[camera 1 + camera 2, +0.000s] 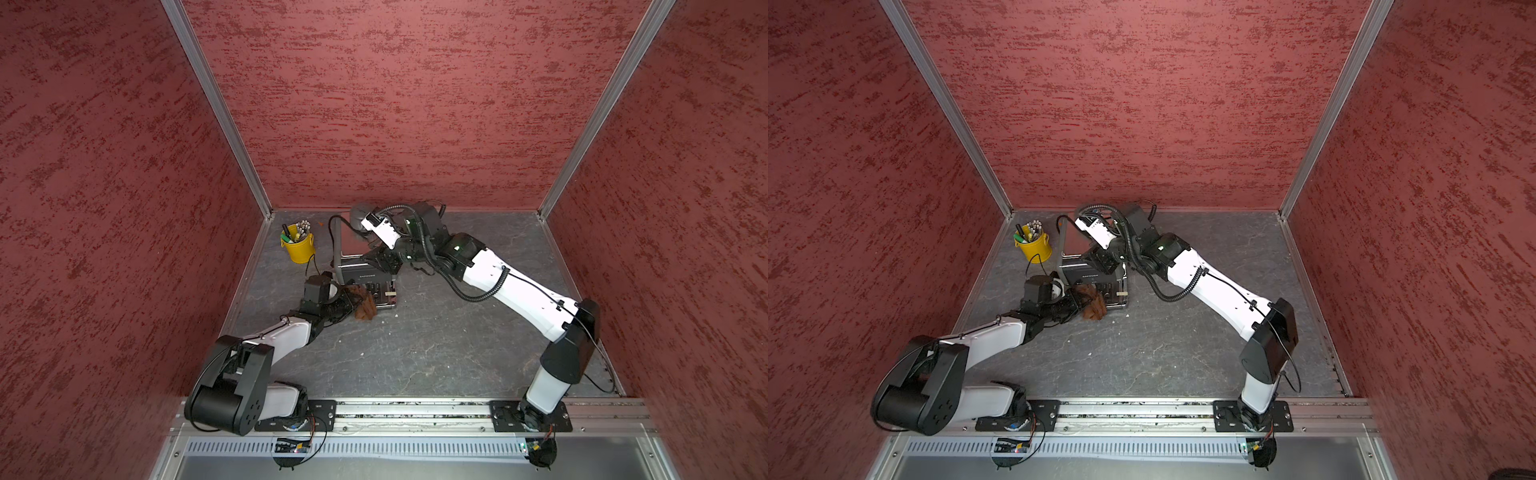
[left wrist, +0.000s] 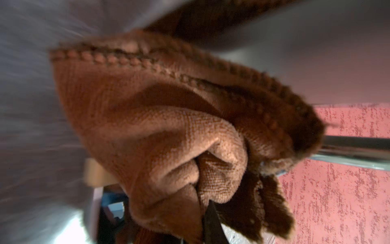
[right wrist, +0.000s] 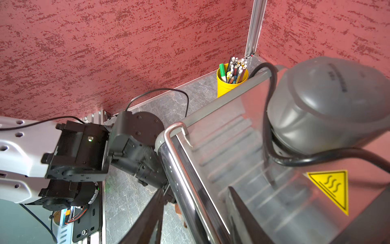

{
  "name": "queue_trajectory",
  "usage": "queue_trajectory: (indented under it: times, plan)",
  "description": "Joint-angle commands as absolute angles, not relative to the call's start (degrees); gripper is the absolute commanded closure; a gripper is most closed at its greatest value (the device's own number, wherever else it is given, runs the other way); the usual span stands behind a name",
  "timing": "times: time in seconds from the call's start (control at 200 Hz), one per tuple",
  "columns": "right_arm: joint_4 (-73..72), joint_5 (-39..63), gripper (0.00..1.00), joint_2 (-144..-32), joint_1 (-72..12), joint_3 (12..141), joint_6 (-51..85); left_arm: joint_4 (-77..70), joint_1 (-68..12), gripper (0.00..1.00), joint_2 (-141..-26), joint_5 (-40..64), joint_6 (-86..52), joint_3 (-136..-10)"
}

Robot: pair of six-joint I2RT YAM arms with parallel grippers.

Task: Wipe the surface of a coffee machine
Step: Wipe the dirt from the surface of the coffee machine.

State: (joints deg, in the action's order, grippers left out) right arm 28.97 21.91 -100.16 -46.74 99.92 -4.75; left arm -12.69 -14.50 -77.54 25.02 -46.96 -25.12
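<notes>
Left gripper [image 1: 353, 302]: clamped on brown cloth [image 1: 365, 308]; press flat across coffee machine [image 1: 366, 276] front.
Right gripper [image 3: 196, 189]: astride top rail [image 3: 172, 160]; not clamped.

The boxy grey-and-black espresso coffee machine [image 1: 365, 275] stands on the grey stone-patterned table [image 1: 415, 353], left of centre and towards the back wall. The yellow metal bucket of pens [image 1: 300, 250] stands just to its left (nearer the back-left corner).

On the machine's top, the grey domed plastic cap [image 3: 329, 101] sits at the rear. The black cord [image 3: 268, 118] runs past the cap's base, and the yellow triangular warning sticker [image 3: 331, 188] lies beside it.

The brown woven cloth [image 1: 365, 308], clamped in the left gripper [image 1: 352, 306], lies against the left part of the machine's front face. The right gripper [image 3: 195, 189] hangs over the top, its fingers apart astride the chrome steel rail [image 3: 183, 169] at the front edge.
</notes>
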Motion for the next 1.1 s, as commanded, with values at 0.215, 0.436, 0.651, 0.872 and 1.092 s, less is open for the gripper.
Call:
queue_trajectory:
  times: [0.215,0.436,0.651,0.872,1.092]
  plan:
    - [35.45,25.64,0.52,-99.34,-48.05,95.90,-4.31,-21.71,-22.49,1.00,-84.63,16.81,-55.63,-24.58]
    - [35.38,26.34,0.52,-98.16,-48.08,94.58,-4.51,-26.89,-26.30,1.00,-90.20,13.90,-60.86,-25.11]
    - [34.94,24.70,0.55,-98.07,-48.08,93.87,-3.85,-25.54,-27.64,1.00,-86.58,7.00,-65.62,-20.98]
    - [34.05,25.26,0.55,-97.64,-48.04,92.78,-3.77,-24.19,-33.92,1.00,-81.76,-2.62,-73.43,-19.05]
    - [33.50,25.47,0.55,-96.68,-48.03,91.15,-3.91,-26.77,-38.34,1.00,-82.54,-8.24,-79.73,-19.82]
